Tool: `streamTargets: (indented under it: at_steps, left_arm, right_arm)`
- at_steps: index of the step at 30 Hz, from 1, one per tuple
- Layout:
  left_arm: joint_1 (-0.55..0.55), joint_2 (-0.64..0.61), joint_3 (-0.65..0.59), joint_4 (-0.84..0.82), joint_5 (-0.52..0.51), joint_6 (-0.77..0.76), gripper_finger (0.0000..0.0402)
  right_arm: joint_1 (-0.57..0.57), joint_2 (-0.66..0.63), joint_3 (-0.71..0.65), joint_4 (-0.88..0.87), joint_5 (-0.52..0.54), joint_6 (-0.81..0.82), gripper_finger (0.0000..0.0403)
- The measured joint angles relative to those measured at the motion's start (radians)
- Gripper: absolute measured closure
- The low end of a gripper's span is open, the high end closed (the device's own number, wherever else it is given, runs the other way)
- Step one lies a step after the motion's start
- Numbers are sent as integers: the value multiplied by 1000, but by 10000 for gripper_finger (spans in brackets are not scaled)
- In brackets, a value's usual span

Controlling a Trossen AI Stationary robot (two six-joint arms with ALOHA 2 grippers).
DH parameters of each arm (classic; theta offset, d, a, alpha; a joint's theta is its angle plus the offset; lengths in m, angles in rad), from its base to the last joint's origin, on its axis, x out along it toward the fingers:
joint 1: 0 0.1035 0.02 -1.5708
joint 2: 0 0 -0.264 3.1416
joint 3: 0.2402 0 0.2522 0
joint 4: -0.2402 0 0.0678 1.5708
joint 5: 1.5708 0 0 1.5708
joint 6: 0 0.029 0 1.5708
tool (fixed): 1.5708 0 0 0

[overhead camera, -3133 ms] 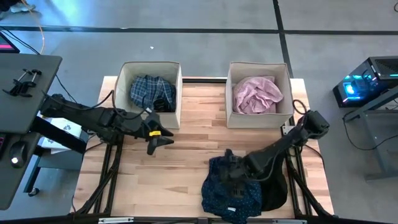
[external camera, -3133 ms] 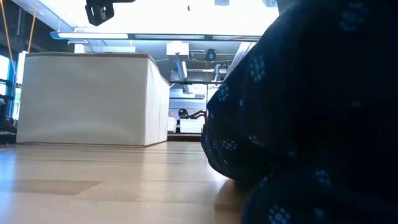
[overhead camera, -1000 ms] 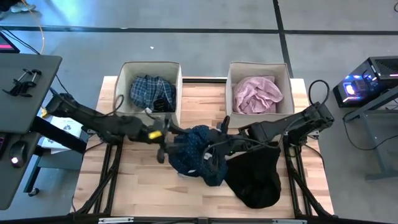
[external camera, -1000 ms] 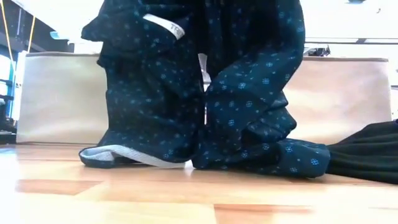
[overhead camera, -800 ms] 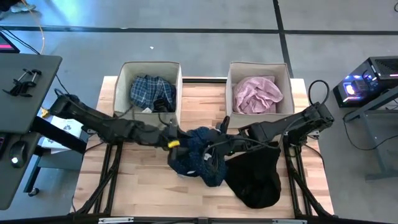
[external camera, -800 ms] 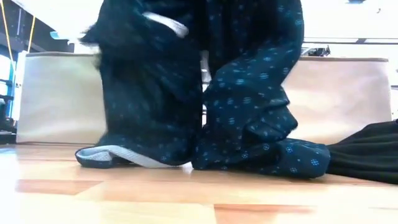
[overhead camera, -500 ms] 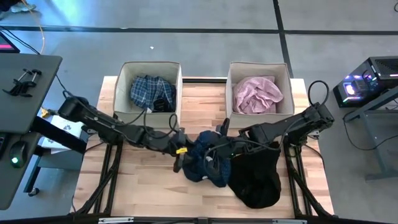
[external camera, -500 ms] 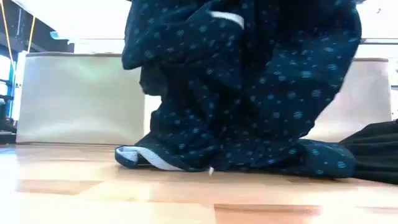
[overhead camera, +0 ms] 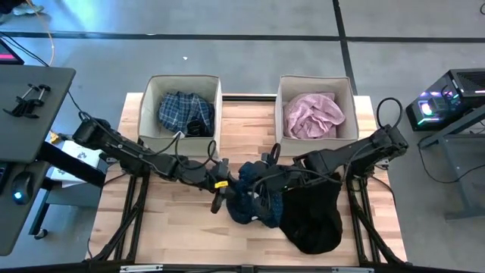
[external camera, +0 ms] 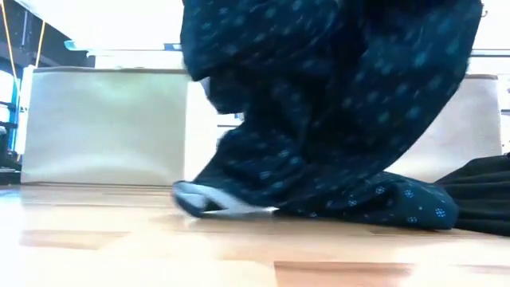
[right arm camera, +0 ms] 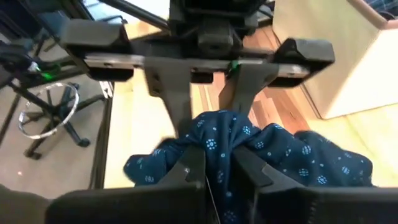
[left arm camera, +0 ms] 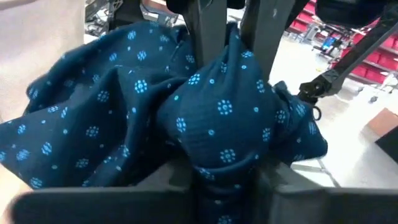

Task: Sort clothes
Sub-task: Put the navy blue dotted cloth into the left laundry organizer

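The navy dotted shirt (overhead camera: 251, 196) is bunched up at the table's middle, between my two grippers. They face each other, each with shirt cloth between its fingers. My left gripper (overhead camera: 230, 191) reaches in from the left and my right gripper (overhead camera: 262, 180) from the right. The shirt's lower end (external camera: 335, 199) rests on the table. A black garment (overhead camera: 311, 218) lies flat just right of it. The blue plaid shirt (overhead camera: 185, 114) lies in the left box and the pale pink shirt (overhead camera: 312, 115) in the right box. My left gripper (left arm camera: 227, 186) pinches a raised fold of the shirt (left arm camera: 224, 163) between its two fingers, coming about level from the table's left. The cloth bulges out past the fingers. My right gripper (right arm camera: 219, 171) pinches a bunched fold at the shirt's top (right arm camera: 219, 144) between its two fingers, coming from the table's right, close to the left gripper's fingers (right arm camera: 241, 93). The shirt hangs slack below, its lower end (external camera: 215, 203) on the table.
Two beige fabric boxes stand at the table's far side, the left box (overhead camera: 217, 121) and the right box (overhead camera: 279, 114), with a gap between them. Bare wood lies to the near left (overhead camera: 174, 227). Desks and equipment stand beyond both side edges.
My left gripper has gone toward the table's right edge into the hanging shirt and now has a fold of it between its fingers. The shirt has been pushed rightward into a tighter bunch. Its pale lower edge has slid along the table toward the right.
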Motion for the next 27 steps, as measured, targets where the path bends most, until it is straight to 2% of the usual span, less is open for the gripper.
streamTargets:
  at_steps: [2,7,10,13,18,21,27]
  left_arm:
    - [-2,-9,-1,-2,3,-2,367]
    - [-9,-15,-1,-16,-31,-3,369]
    - [-17,-25,0,-69,-61,-3,369]
    - [-28,-46,0,-122,-85,-3,369]
    - [-49,-114,2,-199,-127,2,369]
    - [-63,-175,2,-216,-156,24,369]
    - [-93,-308,17,-238,-281,108,369]
  right_arm:
    - [0,-1,1,8,1,21,371]
    - [-3,-2,3,-21,6,69,315]
    - [-11,-5,22,-131,-1,146,274]
    - [-21,-18,62,-277,-52,233,244]
    - [-20,-41,142,-485,-64,297,232]
    - [-15,-57,182,-532,16,297,234]
    - [-7,-68,213,-530,297,321,235]
